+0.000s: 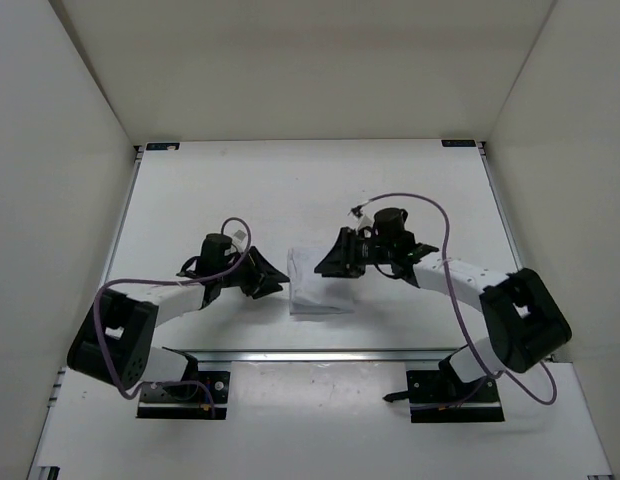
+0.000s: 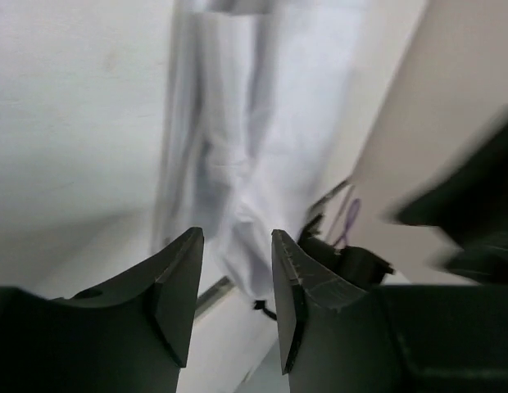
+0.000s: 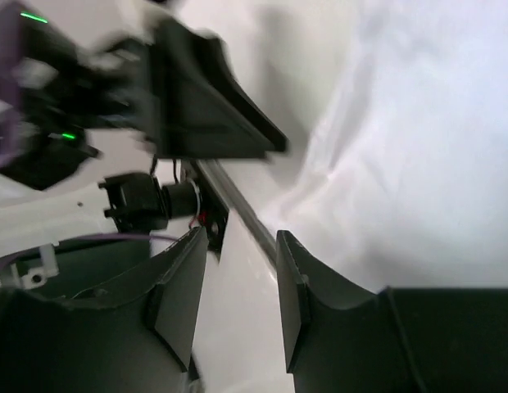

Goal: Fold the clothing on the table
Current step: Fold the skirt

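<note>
The clothing (image 1: 318, 283) is a small, pale white folded rectangle on the table (image 1: 240, 190), lying between my two grippers. My left gripper (image 1: 280, 278) sits at its left edge, and the left wrist view shows this gripper (image 2: 237, 235) open, with the creased clothing (image 2: 246, 147) just beyond the tips and nothing between the fingers. My right gripper (image 1: 326, 266) hovers over the clothing's upper right part. In the right wrist view this gripper (image 3: 240, 236) is also open and holds nothing, and the clothing (image 3: 418, 164) spreads to its right.
White enclosure walls (image 1: 60, 150) close in the table on the left, back and right. A metal rail (image 1: 320, 354) runs along the near edge, just past the clothing. Both arm bases (image 1: 180, 392) stand on the near side of that rail. Purple cables (image 1: 430, 205) loop above the arms.
</note>
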You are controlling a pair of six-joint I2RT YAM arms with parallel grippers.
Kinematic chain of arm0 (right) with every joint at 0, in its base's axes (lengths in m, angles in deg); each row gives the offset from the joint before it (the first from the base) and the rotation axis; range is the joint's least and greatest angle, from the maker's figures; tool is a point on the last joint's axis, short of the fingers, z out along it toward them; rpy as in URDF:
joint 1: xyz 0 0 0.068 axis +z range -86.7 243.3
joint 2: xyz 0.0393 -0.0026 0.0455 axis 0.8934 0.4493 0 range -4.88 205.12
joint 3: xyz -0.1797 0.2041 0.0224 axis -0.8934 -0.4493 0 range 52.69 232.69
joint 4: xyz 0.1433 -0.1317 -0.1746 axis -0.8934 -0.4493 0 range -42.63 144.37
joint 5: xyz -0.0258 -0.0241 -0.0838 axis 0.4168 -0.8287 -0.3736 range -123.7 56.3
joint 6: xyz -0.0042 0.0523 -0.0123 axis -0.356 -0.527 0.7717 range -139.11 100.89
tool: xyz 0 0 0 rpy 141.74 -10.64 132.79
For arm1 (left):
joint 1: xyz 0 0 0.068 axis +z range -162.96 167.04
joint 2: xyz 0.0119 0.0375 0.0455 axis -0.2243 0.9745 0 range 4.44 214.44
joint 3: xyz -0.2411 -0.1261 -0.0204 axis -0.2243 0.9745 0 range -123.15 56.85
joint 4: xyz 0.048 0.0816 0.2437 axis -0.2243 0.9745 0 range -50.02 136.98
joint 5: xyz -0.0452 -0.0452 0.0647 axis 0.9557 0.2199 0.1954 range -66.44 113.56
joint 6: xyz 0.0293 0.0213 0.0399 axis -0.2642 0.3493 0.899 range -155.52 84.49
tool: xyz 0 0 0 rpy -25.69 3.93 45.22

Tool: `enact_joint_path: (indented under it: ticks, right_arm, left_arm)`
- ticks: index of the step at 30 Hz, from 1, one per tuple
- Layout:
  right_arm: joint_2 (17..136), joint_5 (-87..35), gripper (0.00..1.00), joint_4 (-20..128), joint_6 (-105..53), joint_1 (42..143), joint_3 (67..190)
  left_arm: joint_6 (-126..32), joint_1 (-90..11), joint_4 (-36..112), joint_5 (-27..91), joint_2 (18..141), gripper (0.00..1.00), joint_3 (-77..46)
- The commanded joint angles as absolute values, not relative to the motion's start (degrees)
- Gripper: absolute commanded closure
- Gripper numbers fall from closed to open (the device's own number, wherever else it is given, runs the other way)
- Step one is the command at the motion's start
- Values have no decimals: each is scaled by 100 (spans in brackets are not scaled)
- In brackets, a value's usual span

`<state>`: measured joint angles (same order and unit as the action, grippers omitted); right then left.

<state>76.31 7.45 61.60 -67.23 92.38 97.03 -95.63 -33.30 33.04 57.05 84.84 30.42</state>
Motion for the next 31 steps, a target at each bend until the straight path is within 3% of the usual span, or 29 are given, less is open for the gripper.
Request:
enact_joint_path:
  ticks: [1, 8, 10, 16, 19, 23, 28, 30, 31]
  right_arm:
    - [8123, 1147, 64, 7299, -7210, 9563, 9225]
    - [9846, 620, 70, 7967, -8027, 10188, 9224]
    - [10102, 463, 70, 7358, -7828, 10224, 9608]
    - [8701, -372, 60, 4924, -6614, 10084, 10515]
    - [7707, -296, 52, 4620, -6490, 9777, 10464]
    - [6477, -205, 33, 4401, -6385, 9205, 10024]
    - [5656, -433, 25, 3982, -6123, 8905, 10005]
    - [6075, -1212, 1, 3114, -5589, 9158, 10556]
    - [6252, -1495, 1, 2464, -5254, 9299, 11021]
  left_arm:
    - [-10187, -3064, 2661, 6022, 7742, 50, 3162]
    - [-10231, -2334, 3548, 5906, 6562, 50, 2952]
    - [-10056, -2263, 3820, 5994, 6474, 50, 2839]
    - [-9678, -2148, 4463, 5933, 6219, 49, 2706]
    - [-9511, -2113, 4586, 5933, 6227, 49, 2644]
    - [-9309, -2174, 4780, 5801, 6280, 50, 2469]
    - [-8984, -2306, 5271, 5511, 6262, 54, 2196]
    - [-8861, -2368, 5377, 5362, 6289, 54, 2056]
    - [-8790, -2368, 5404, 5335, 6324, 54, 2003]
